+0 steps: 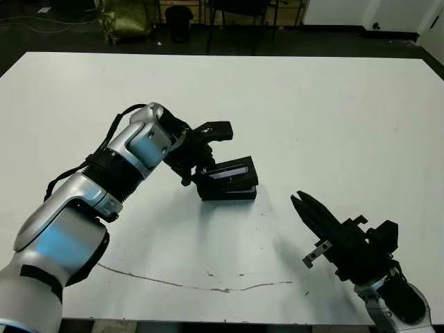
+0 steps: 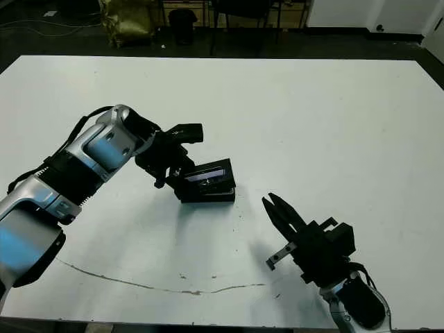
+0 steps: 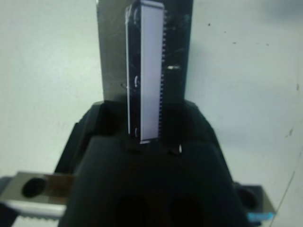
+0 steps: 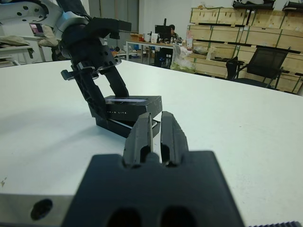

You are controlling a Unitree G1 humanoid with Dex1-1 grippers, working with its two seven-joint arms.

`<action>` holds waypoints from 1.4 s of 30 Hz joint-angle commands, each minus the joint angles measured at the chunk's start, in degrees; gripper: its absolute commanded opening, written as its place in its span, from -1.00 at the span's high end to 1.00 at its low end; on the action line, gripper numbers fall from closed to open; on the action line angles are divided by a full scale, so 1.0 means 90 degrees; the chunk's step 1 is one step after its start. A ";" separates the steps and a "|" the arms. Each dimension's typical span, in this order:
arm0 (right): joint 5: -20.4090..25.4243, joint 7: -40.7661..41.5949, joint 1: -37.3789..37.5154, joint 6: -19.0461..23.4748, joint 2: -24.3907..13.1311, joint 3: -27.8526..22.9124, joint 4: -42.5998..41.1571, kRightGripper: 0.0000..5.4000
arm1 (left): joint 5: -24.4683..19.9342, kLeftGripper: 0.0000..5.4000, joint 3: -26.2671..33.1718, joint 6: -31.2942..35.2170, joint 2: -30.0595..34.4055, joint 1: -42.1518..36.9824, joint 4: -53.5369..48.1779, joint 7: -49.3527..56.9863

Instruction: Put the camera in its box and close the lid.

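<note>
The lid, a black cover with a purplish-grey panel, sits tilted on top of the box near the table's middle. The box's black tray edge shows under the lid. My left gripper is shut on the lid's left end; in the left wrist view the panel shows face-on, running lengthwise between the fingers. My right gripper hovers shut and empty to the right of the box, nearer the front edge, pointing toward it. The camera is hidden.
A thin dark crack line runs along the white table near its front edge. Beyond the far edge are a chair and a bag. A person sits far off among desks and wooden crates.
</note>
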 commanded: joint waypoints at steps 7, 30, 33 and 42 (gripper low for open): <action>0.0048 0.0036 0.0053 0.0042 0.0017 -0.0038 0.0116 1.00 | 0.0141 0.16 -0.0143 -0.0392 -0.0024 0.0157 0.0178 -0.0049; 0.0143 0.0057 0.0188 0.0166 0.0035 -0.0117 -0.0059 1.00 | 0.0318 0.16 -0.0214 -0.0529 -0.0357 0.0182 0.0584 -0.0089; 0.0101 0.0026 0.0207 0.0173 0.0040 -0.0107 -0.0097 1.00 | 0.0345 0.16 -0.0237 -0.0632 -0.0400 0.0166 0.0719 -0.0128; -0.0055 -0.0101 0.0300 0.0261 0.0050 -0.0081 -0.0274 1.00 | 0.0460 0.16 -0.0241 -0.1157 -0.0557 0.0047 0.1210 -0.0299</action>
